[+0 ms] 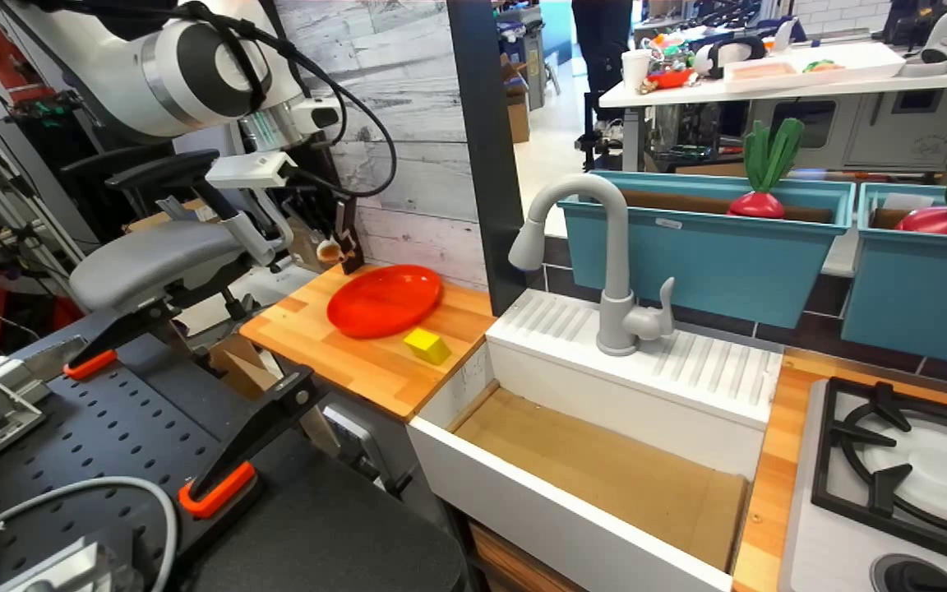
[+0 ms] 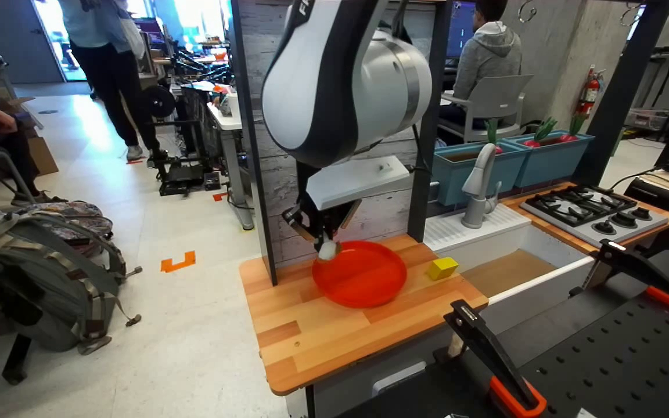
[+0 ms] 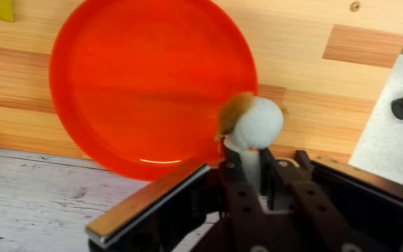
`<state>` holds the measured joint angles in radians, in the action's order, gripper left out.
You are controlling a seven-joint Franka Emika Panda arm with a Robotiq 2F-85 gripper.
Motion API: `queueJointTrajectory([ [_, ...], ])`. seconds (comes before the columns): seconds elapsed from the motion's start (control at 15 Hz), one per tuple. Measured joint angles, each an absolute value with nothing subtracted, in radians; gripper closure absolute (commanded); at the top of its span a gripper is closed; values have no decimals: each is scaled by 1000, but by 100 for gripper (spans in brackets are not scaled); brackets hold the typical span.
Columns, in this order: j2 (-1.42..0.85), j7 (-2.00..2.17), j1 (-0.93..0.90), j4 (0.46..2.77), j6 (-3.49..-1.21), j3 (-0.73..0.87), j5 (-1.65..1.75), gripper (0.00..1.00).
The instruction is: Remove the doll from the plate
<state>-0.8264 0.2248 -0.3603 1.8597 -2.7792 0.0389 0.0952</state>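
the claw [image 3: 246, 155] is clamped on the doll [image 3: 259, 122], pinching it just behind its round white head, brown fuzz at one side. the doll hangs in the air, clear of the glossy red plate [image 1: 385, 301] and near its rim. the plate lies on the wooden desk [image 1: 342, 358] with a yellow block [image 1: 427, 346] near it. farther off come a white sink [image 1: 572, 526], its grey faucet [image 1: 617, 247] and two teal planters [image 1: 704, 263].
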Motion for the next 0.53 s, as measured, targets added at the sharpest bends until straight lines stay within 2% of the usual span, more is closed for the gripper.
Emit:
queueJointTrajectory([
  [0.53,-886,201,-396,1867,-2763,-9,96,96],
])
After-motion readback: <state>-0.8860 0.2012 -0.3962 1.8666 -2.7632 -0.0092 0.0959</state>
